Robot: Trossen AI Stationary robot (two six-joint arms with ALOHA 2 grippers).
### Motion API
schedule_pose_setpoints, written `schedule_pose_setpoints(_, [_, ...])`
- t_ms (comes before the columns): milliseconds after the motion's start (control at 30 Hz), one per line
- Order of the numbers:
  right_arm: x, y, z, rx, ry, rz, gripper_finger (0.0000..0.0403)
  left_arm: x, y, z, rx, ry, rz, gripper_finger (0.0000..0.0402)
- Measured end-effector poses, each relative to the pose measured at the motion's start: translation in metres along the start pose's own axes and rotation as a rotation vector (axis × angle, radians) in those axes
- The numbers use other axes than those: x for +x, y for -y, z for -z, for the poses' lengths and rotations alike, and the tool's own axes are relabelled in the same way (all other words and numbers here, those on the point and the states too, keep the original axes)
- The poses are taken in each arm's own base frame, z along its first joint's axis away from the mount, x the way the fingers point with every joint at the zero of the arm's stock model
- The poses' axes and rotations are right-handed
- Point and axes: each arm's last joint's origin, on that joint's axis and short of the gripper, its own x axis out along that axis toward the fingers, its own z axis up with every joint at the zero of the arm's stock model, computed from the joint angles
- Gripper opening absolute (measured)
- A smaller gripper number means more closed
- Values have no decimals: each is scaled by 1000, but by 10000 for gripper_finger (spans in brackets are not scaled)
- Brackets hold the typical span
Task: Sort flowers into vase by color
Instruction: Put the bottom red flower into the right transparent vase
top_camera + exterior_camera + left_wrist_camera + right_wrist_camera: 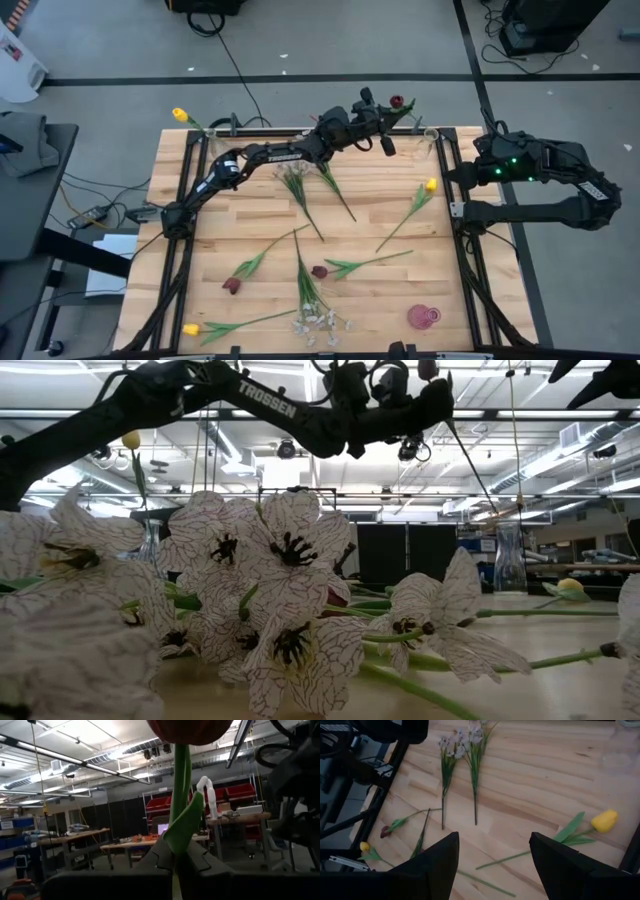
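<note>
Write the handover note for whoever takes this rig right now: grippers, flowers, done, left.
Left gripper: shut on a dark red tulip, raised over the table's far edge.
Right gripper: open, empty, waiting at the table's right side.
Done: one yellow tulip stands at the far left corner, seemingly in a vase.
Left on the table: two yellow tulips, two dark red tulips, whitish sprays near the front edge, more sprays mid-table.
</note>
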Motion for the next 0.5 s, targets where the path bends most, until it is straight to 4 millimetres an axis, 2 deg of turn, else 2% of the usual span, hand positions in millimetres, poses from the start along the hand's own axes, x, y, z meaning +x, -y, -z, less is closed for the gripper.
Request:
schedule_pose_setpoints(267, [0,0,0,0,0,0,254,0,5,4,-53,-38,53,10])
schedule_pose_setpoints(500, [0,0,0,0,2,-2,254,0,8,7,-28,-73,63,10])
